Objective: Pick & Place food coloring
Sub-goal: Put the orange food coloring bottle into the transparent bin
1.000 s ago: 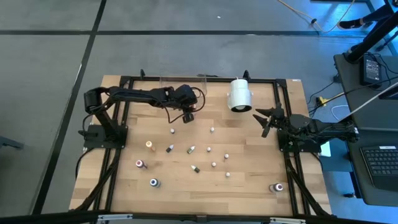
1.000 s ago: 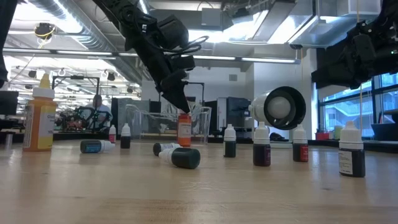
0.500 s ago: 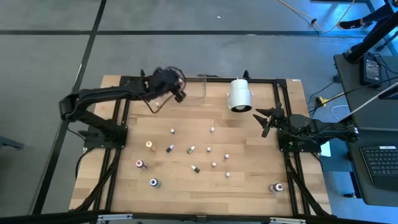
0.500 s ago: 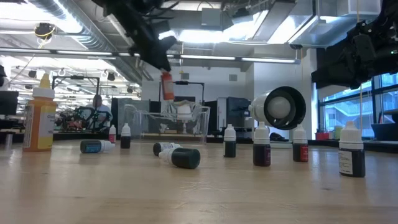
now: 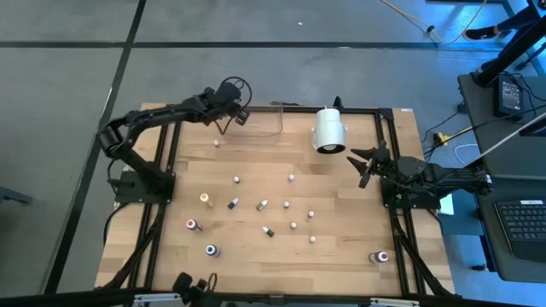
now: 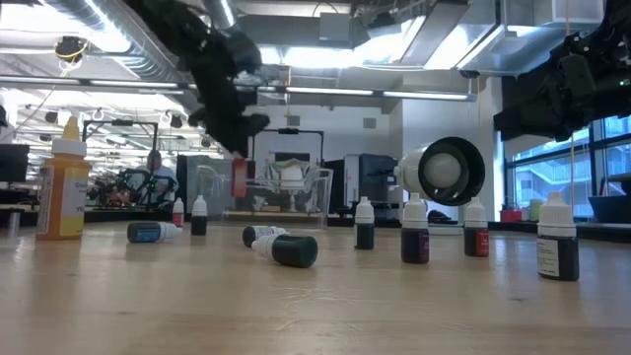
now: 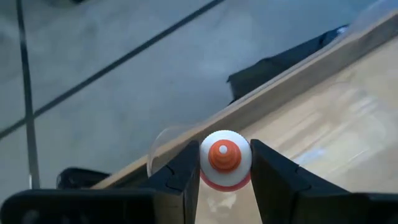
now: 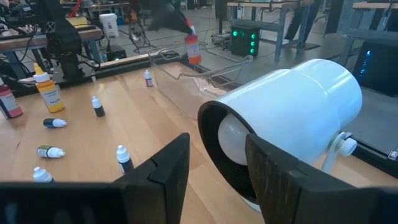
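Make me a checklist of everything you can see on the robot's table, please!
Surface: wooden table, black frame around it.
Job's things: red-topped bottle held by the left gripper above the clear tray; other small bottles scattered, some lying down.
Clutter: big white cylinder at the far edge.
Grippers: left jaws shut on the bottle; right gripper waits at the right edge, jaws apart, empty.
Cables: wire loop on the left arm.
Surroundings: workshop room; a person far behind.

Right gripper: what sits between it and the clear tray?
The white cylinder, just ahead of the right gripper; the high and right wrist views show it.
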Controlling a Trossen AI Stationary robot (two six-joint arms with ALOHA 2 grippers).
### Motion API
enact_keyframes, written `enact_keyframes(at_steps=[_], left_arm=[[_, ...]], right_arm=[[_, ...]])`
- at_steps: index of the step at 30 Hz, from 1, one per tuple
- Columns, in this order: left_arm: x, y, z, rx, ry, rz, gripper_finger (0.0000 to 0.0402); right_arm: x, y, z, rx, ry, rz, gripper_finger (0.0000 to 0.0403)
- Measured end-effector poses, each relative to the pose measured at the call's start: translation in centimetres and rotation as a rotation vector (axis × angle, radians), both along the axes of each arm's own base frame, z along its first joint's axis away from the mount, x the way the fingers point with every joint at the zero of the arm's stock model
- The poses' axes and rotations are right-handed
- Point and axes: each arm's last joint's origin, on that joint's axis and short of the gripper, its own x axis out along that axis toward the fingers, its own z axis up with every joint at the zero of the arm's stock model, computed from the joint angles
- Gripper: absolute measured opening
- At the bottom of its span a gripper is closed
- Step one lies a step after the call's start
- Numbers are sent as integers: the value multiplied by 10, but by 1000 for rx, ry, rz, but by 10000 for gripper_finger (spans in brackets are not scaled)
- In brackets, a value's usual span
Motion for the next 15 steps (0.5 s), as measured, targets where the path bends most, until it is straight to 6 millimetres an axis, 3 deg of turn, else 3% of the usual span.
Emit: enact_keyframes(at_steps=[6,15], left_arm=[[0,16,-24,-61,24,50,123],[1,29,-39,-123,-43,60,130]], right_arm=[[0,0,0,-2,1,0,158],[0,0,0,-3,1,1,158]])
